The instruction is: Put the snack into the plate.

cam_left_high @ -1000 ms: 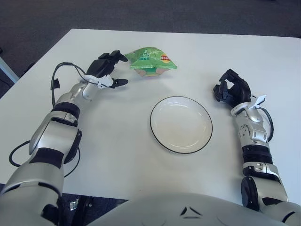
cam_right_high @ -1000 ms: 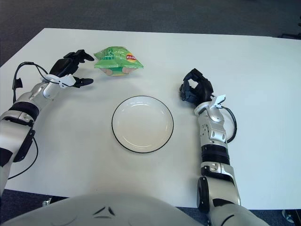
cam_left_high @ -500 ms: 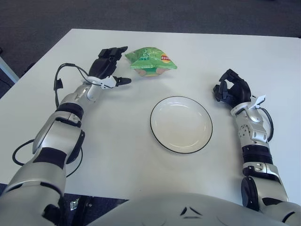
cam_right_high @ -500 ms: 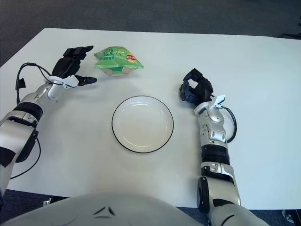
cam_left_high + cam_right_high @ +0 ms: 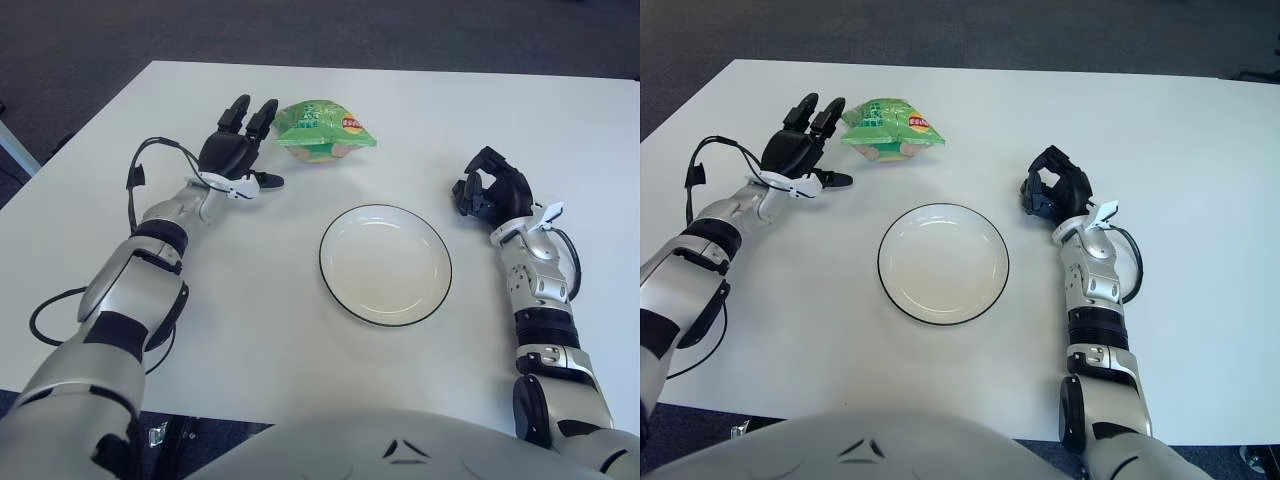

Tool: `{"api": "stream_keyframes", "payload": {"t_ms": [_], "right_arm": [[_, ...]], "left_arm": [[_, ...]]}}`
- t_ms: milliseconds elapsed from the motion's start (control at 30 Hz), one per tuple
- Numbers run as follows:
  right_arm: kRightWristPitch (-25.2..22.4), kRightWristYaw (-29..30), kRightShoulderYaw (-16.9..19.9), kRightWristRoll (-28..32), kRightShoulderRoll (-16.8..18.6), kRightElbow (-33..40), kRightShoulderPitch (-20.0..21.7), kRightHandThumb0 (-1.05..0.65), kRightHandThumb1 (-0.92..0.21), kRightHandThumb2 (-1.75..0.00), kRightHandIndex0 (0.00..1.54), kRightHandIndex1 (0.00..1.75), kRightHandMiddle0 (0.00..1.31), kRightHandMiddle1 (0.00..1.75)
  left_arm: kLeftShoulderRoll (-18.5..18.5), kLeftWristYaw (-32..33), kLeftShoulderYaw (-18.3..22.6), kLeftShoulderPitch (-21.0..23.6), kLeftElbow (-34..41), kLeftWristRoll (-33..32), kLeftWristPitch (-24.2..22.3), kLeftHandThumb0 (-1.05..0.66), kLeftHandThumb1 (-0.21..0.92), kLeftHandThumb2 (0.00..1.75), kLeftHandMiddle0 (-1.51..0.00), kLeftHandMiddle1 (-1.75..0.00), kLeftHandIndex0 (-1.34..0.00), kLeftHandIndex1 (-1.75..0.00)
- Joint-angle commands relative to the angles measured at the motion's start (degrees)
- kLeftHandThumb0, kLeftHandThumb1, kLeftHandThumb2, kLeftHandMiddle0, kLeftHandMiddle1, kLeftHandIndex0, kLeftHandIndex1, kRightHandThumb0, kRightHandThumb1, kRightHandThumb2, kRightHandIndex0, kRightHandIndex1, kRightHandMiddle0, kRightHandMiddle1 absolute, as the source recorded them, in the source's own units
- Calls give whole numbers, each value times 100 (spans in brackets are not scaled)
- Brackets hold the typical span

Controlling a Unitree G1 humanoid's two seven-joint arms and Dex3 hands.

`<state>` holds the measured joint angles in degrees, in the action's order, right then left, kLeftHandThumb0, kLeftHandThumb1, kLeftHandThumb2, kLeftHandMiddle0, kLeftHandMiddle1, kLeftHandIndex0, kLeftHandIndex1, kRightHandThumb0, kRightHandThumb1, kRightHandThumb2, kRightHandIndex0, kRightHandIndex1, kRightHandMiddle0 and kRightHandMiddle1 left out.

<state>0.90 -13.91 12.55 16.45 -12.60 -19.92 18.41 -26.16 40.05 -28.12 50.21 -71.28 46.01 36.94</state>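
Note:
A green snack bag (image 5: 322, 131) lies on the white table at the far middle-left. A white plate (image 5: 385, 264) with a dark rim sits empty in the middle of the table. My left hand (image 5: 240, 151) is just left of the bag, fingers spread and pointing away, holding nothing; its fingertips are beside the bag's left end. My right hand (image 5: 492, 189) rests to the right of the plate with its fingers curled, holding nothing.
The white table (image 5: 250, 300) has its far edge against dark carpet (image 5: 300, 30). A black cable (image 5: 140, 175) loops along my left forearm.
My left hand has opened its fingers, turned them to point away and shifted a little to the right, closer to the bag. The bag, the plate and my right hand have not moved.

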Motion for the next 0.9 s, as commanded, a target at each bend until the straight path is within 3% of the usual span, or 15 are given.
{"api": "stream_keyframes", "payload": {"t_ms": [0,433,867], "right_arm": [[-225,-8,-44,-44,83,-154,-259,-45,-41,-121,128,175,54,175],[-337,-27,-95,-70,29,-70,-301,-45,-41,-120,127,175,54,175],[-432,-13,-116,-61,41,57,-352,-45,-42,-120,126,175,54,175]], "left_arm": [[11,193,-103,172,20,106,-141,-105,92,17,0,0,0,0],[229,513,-294,305,11,200,-396,-105,92,31,0,0,0,0],[510,405,-295,480,-219,131,-605,-105,92,33,0,0,0,0]]}}
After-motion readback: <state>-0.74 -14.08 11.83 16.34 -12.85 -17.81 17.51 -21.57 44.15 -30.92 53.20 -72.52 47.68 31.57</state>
